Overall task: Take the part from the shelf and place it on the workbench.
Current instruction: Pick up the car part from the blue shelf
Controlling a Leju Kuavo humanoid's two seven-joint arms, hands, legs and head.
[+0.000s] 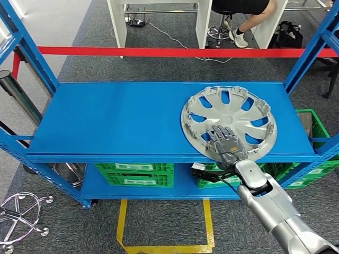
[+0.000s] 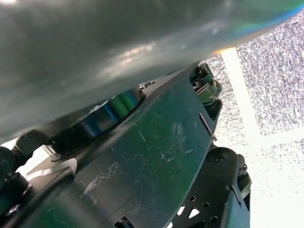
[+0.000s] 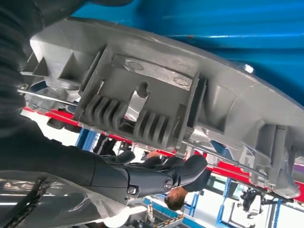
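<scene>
The part is a silver hubcap (image 1: 235,114), lying inner side up at the right of the blue shelf board (image 1: 119,116), its near rim at the board's front edge. My right hand (image 1: 225,142) reaches over that near rim with its fingers stretched out flat. In the right wrist view the ribbed rim and clips of the hubcap (image 3: 161,90) are very close, and a dark finger (image 3: 154,178) runs alongside with a gap between them. My left hand (image 2: 107,42) is a blurred grey mass hanging beside my body; I cannot make out its fingers.
Blue uprights (image 1: 28,47) flank the shelf. Green crates (image 1: 135,173) stand on the lower board. A red tape (image 1: 160,52) runs behind, and a person (image 1: 248,16) sits at a white desk beyond it. Yellow floor marking (image 1: 163,246) lies in front, and a chair base (image 1: 20,211) stands at the left.
</scene>
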